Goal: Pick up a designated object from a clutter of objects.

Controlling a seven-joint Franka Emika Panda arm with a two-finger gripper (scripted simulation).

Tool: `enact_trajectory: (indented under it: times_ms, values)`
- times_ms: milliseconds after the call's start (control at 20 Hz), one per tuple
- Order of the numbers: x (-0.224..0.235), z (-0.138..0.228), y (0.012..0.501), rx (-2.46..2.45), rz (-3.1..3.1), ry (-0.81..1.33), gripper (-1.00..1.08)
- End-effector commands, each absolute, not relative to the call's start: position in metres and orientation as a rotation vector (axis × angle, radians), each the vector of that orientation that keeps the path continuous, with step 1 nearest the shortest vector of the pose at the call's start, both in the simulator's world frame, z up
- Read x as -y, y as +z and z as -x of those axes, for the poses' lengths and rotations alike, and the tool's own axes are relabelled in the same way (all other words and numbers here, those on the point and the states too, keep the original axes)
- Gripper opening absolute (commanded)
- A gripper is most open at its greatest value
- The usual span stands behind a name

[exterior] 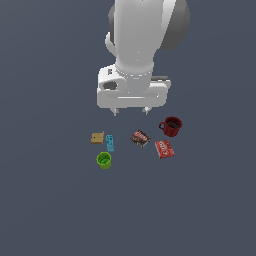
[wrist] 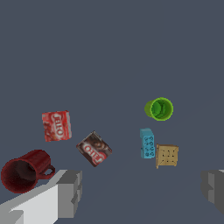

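In the exterior view, the gripper (exterior: 130,111) hangs above the items with its fingers spread wide, holding and touching nothing. Below it lies the brown-red packet (exterior: 140,138). The red box (exterior: 164,148) lies flat towards the exterior view's right, just beside the packet and below the dark red mug (exterior: 171,126). On the exterior view's left sit the tan block (exterior: 97,138), the cyan piece (exterior: 109,142) and the green cup (exterior: 104,160).

In the wrist view, the two fingers (wrist: 70,192) stand far apart with empty floor between them. The red box (wrist: 57,125) lies near the packet (wrist: 94,148) and the mug (wrist: 24,171), clear of both fingers.
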State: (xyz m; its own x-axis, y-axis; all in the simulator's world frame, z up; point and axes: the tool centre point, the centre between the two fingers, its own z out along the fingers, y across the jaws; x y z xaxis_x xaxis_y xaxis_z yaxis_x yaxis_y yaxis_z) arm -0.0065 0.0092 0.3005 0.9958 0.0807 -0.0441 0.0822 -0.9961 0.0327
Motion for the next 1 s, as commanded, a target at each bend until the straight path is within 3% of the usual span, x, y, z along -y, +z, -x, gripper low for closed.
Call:
enact_trajectory:
  times_ms: [0,400,950]
  values:
    - [-0.016,0.004,0.291,-0.133,-3.102,-0.065,1.0]
    - [-0.054,-0.005,0.238,-0.166,-3.093,-0.047,1.0]
    - [-0.136,0.004,0.13,-0.241,-3.103,-0.013,1.0]
